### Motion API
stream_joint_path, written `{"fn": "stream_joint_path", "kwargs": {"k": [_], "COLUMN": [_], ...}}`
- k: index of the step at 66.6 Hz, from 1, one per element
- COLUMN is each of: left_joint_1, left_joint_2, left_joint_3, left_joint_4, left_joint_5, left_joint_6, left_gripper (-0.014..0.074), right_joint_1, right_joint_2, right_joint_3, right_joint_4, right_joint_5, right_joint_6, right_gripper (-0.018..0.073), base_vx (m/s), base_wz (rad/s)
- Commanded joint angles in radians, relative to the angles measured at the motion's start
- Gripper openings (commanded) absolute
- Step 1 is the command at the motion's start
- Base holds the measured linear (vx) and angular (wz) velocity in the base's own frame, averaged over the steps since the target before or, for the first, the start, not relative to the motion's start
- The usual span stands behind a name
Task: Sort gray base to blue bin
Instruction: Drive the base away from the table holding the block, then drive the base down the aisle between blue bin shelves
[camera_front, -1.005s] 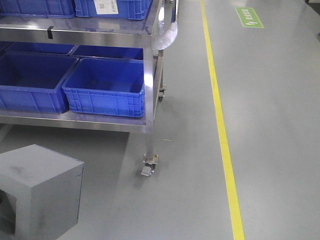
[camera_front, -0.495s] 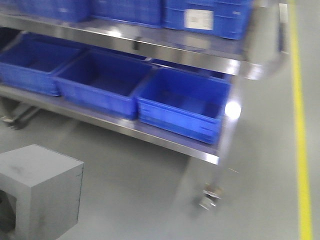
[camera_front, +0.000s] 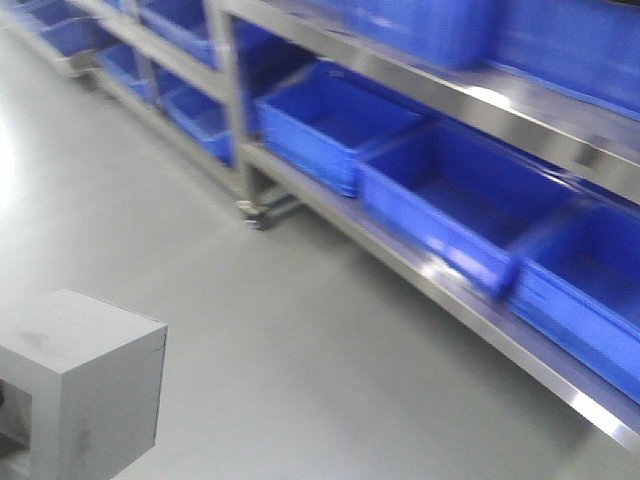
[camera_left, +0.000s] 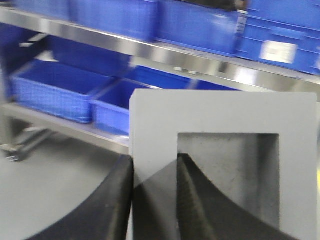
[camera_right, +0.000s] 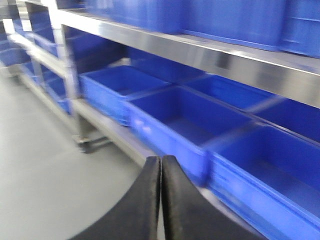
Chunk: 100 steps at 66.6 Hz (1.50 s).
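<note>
1. Gray base (camera_left: 225, 115) is held by the left gripper (camera_left: 155, 160). One finger lies outside the block's left wall and the other inside the square recess, so that wall is pinched between them.
2. The recessed face is turned toward the wrist. The block is near-cubic, so no long axis is read.
3. A blue bin (camera_left: 112, 107) on the lower shelf of the steel rack (camera_left: 200, 57) lies ahead of the left gripper, beyond the block and off to its left. It is well apart from the gripper and not yet under the block.
4. The right gripper (camera_right: 161, 165) is pressed together on nothing. Bins also lie ahead of it, but the load is with the left arm.
5. All views are motion-blurred. The block's lower part is cut off, the bins straight behind it are hidden, and the target bin among many alike cannot be told. In the front view only a corner of the block is seen at the left edge.
</note>
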Motion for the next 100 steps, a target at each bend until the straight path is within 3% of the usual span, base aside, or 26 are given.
{"fn": "stream_joint_path", "kwargs": {"k": [1,61,100], "left_joint_1": [-0.005,-0.005,-0.005], "left_joint_2": [0.010,0.010,0.010], "left_joint_3": [-0.029,-0.029,-0.029], "left_joint_4": [0.000,0.000,0.000], "left_joint_5": [-0.106,-0.106,-0.106], "left_joint_6": [-0.007,-0.007,-0.007], "left_gripper": [-0.0007,-0.0007,-0.0007], "right_joint_1": [-0.001,-0.001,-0.001], "right_joint_2": [-0.007,-0.007,-0.007], "right_joint_3": [0.006,0.006,0.006], "right_joint_4": [-0.009,-0.009,-0.009], "right_joint_5": [-0.080,-0.079,-0.078], "right_joint_6": [-0.012,-0.012,-0.012], "right_gripper": [-0.0005,-0.0005,-0.0005], "base_vx": [0.24,0.25,0.33], "base_wz": [0.84,0.70,0.13]}}
